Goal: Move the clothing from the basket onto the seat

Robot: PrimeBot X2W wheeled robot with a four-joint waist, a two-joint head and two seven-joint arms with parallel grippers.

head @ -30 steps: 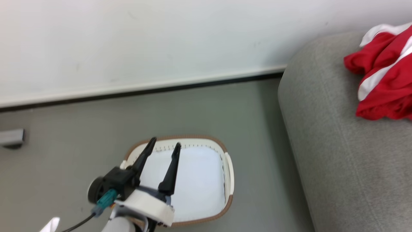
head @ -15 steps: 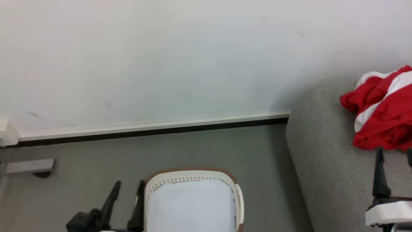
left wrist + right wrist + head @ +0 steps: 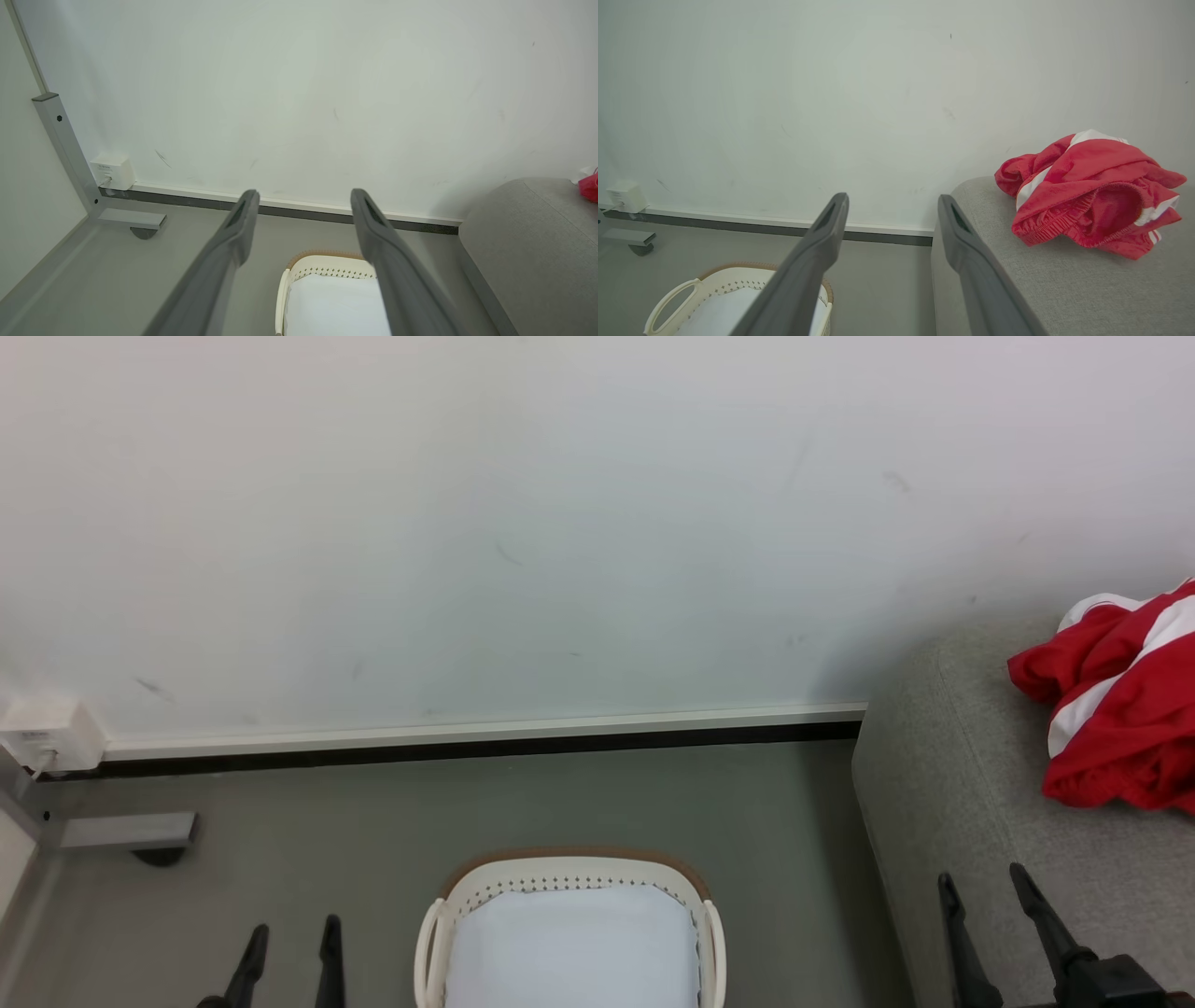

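Risks first. Left gripper (image 3: pixel 291 933), fingers spread, nothing between them. If it drops toward the oval cream-white perforated plastic basket with the brown rim (image 3: pixel 574 852) at an angle, a finger can hook the rim or the side handle just right of it and drag or tip the light basket. The basket bottom that shows is bare and pale, but the near part is cut off at the frame edge. A garment lying there could get missed and the task called done too soon; cannot tell.

Right gripper (image 3: pixel 982 882), fingers also spread and empty, hangs over the rounded end of the large light grey fabric sofa (image 3: pixel 934 784). A low sweep could snag the upholstery. It could also nudge the bunched bright red clothing with white stripes (image 3: pixel 1116 728), a loose heap that, I judge, would slide toward the sofa's edge if brushed.

Positions.
- **Basket:** just beside the left fingers, on their right, and left of the right fingers, apart from them. In the left wrist view it sits below and between the fingertips.
- **Clothing:** on the sofa, ahead and right of the right fingers, well apart, not touching. It is far right of the left fingers, with the basket between. No red in the part of the basket that shows.
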